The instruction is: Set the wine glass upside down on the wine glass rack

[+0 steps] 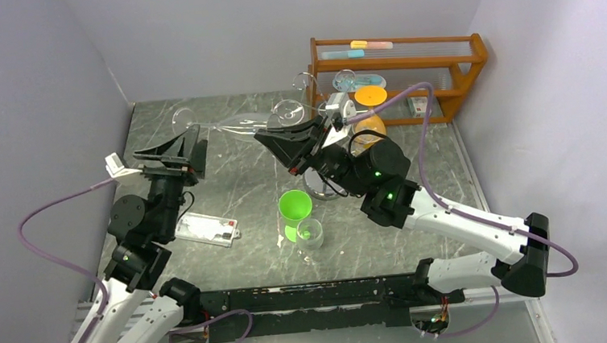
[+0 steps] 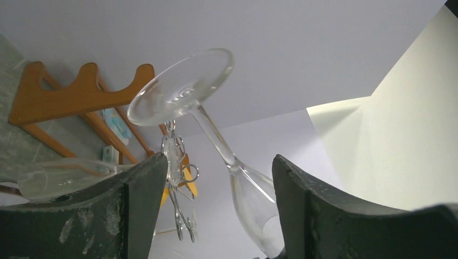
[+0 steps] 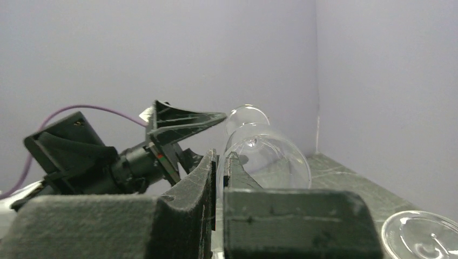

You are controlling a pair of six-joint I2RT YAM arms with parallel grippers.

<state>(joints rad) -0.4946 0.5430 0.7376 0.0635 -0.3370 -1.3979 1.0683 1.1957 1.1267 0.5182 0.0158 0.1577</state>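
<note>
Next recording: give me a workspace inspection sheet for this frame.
Surface: grey marbled table.
Job's things: wine glass held sideways in the air; wine glass rack upright, other glasses hanging on it.
Clutter: green cup, small clear glass, white flat case, wooden shelf rack.
End effectors: right end effector shut on the bowl; left end effector open around the stem.
Cables: purple cables loop off both arms.
Surroundings: plain walls.

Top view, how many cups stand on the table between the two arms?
2: a green cup mid-table and a clear glass just in front of it. Others may hide behind the right arm.
</note>
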